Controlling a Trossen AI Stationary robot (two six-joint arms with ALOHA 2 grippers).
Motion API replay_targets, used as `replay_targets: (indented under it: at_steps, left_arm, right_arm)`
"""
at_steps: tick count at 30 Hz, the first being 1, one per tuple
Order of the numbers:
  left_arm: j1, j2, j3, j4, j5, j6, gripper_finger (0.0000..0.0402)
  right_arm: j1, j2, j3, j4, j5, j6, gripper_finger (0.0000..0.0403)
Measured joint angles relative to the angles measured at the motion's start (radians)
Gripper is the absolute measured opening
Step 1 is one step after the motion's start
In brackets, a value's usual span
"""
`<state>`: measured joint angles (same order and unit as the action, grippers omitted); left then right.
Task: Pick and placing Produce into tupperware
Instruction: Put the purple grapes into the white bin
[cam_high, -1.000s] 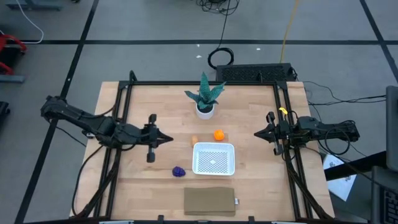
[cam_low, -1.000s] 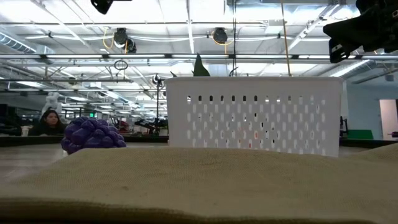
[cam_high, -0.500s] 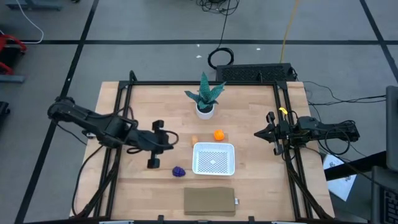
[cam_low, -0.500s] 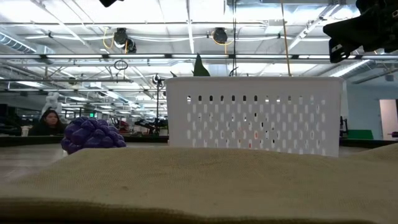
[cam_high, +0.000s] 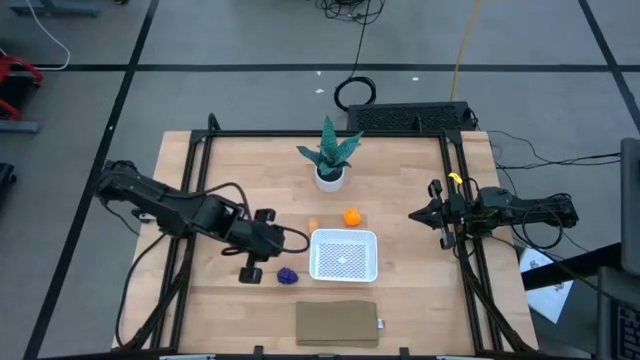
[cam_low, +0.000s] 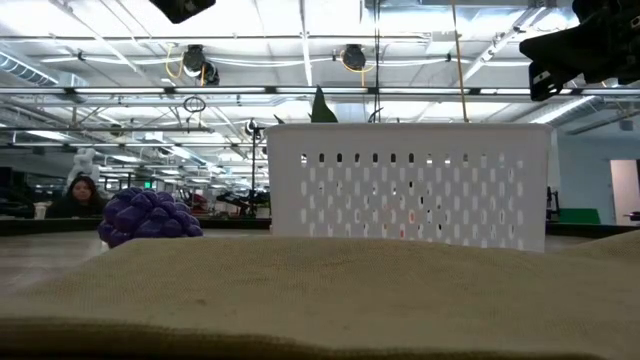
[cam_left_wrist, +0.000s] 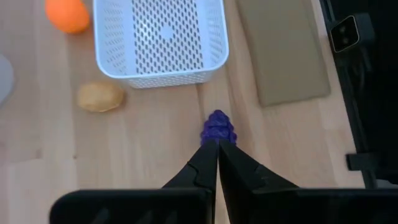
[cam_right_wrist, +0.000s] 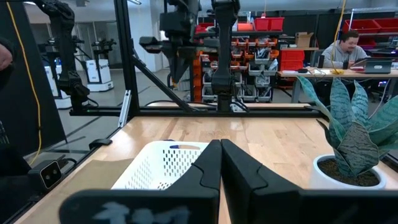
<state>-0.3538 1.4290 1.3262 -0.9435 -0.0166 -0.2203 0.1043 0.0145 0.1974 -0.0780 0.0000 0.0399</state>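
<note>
The produce lies on the wooden table: a dark purple lump (cam_high: 288, 275) left of the tupperware, a bright orange ball (cam_high: 351, 216) and a small tan piece (cam_high: 314, 224) on its far side. The tupperware (cam_high: 344, 233) is a white perforated square basket standing near the table's middle. My left gripper (cam_left_wrist: 217, 144) is shut and slants steeply down, above the table. Its tips point at the purple lump (cam_left_wrist: 217, 127) without touching it. My right gripper (cam_high: 415, 213) waits shut and level at the right side.
A green spiky plant in a white pot (cam_high: 330, 160) stands at the far middle. A flat tan-brown pad (cam_high: 338, 322) lies near the front edge. Black frame rails (cam_high: 195, 190) run along both sides of the table. A person sits in the room beyond.
My left gripper has moved toward the table's near edge, toward the purple lump. It has tipped from nearly level to steeply downward, and its fingers have stayed shut. The produce and the tupperware have not moved.
</note>
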Motion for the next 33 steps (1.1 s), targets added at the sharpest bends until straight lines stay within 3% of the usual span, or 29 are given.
replay_targets:
  at_steps: [10, 22, 27, 33]
  left_arm:
    - [0.000, 0.025, 0.000, -0.009, 0.042, -0.013, 0.0017]
    - [0.000, 0.025, 0.000, -0.010, -0.006, 0.016, 0.0022]
    - [0.000, 0.025, 0.000, -0.010, -0.029, 0.023, 0.0064]
    - [-0.002, 0.025, 0.000, -0.010, 0.016, 0.032, 0.0158]
  right_arm:
    - [0.000, 0.000, 0.000, 0.000, 0.000, 0.000, 0.0000]
    - [0.000, 0.000, 0.000, 0.000, 0.000, 0.000, 0.0000]
    - [0.000, 0.000, 0.000, 0.000, 0.000, 0.000, 0.0000]
    - [0.000, 0.000, 0.000, 0.000, 0.000, 0.000, 0.0000]
